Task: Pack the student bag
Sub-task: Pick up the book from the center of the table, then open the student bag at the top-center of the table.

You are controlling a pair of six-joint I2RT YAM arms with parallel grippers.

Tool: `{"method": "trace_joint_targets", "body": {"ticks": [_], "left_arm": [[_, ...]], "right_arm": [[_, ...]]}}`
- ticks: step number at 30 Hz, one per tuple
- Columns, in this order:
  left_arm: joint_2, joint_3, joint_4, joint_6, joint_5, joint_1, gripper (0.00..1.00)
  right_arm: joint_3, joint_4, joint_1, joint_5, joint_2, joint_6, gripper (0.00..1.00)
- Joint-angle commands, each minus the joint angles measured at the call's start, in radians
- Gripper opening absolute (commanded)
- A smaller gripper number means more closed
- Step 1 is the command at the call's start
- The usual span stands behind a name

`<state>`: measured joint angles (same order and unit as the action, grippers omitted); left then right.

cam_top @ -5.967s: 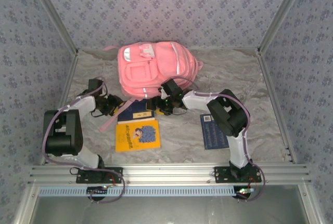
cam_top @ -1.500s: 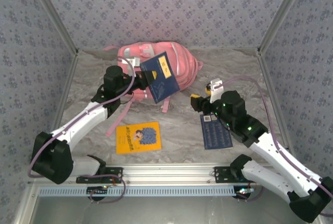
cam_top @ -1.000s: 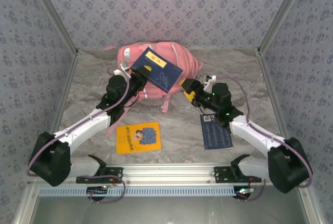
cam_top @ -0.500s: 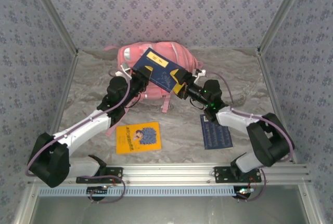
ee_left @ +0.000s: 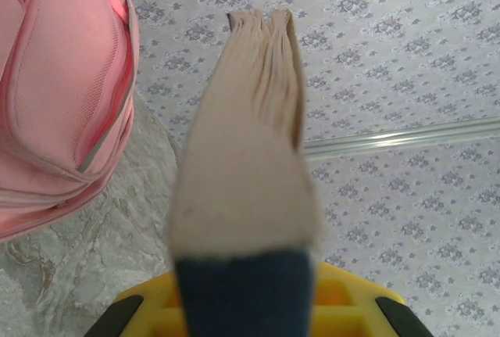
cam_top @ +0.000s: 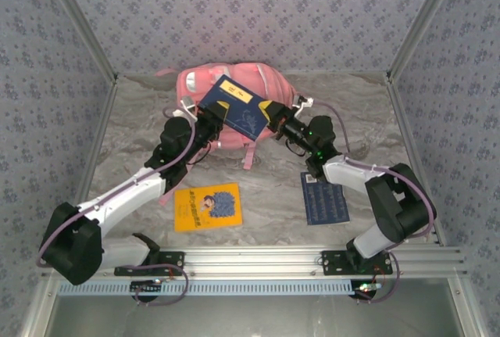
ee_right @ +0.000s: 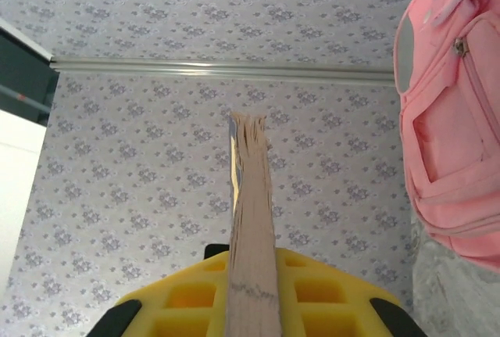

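One large soft pink fabric backpack (cam_top: 190, 87) lies at the far middle of the grey marbled table (cam_top: 359, 126), partly covered by the dark blue rectangular book (cam_top: 241, 110) held over it. The left gripper (cam_top: 211, 120) and the right gripper (cam_top: 271, 112) each clamp an opposite edge of this book. The step in hand is judged to be passing the book to the right gripper; the next move calls for the left gripper to let go of it.

Grey marbled tabletop (cam_top: 375, 118): student bag (cam_top: 191, 83) far edge centre, yellow book (cam_top: 207, 206) near edge left-centre, dark blue booklet (cam_top: 324, 198) right-centre.
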<state>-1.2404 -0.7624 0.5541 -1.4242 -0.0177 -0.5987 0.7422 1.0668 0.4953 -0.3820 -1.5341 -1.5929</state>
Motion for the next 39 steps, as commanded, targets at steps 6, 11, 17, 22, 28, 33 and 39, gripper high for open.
{"method": "trace_joint_targets", "body": {"ticks": [6, 11, 17, 22, 28, 33, 39], "left_arm": [[-0.038, -0.105, -0.145, 0.127, -0.052, 0.032, 0.56], [-0.171, -0.435, -0.584, 0.575, -0.125, 0.047, 0.62], [-0.533, -0.919, -0.915, 0.831, -0.245, 0.052, 0.59], [-0.839, -1.308, -1.076, 0.924, -0.287, 0.059, 0.44], [-1.083, -1.601, -1.124, 0.879, -0.343, 0.075, 0.38], [-1.215, -1.781, -1.190, 0.827, -0.361, 0.072, 0.34], [-1.255, -1.799, -1.193, 0.799, -0.346, 0.070, 0.33]], "right_arm": [[-0.125, -0.189, -0.142, 0.026, 0.214, 0.110, 0.00], [-0.196, -0.508, -0.345, 0.000, 0.442, 0.223, 0.00], [-0.173, -0.913, -0.562, -0.045, 0.669, 0.461, 0.00], [-0.146, -1.047, -0.618, -0.047, 0.714, 0.545, 0.00], [-0.122, -1.066, -0.608, -0.031, 0.699, 0.578, 0.00], [-0.110, -1.075, -0.604, -0.025, 0.692, 0.588, 0.00], [-0.110, -1.078, -0.603, -0.019, 0.688, 0.593, 0.00]]}}
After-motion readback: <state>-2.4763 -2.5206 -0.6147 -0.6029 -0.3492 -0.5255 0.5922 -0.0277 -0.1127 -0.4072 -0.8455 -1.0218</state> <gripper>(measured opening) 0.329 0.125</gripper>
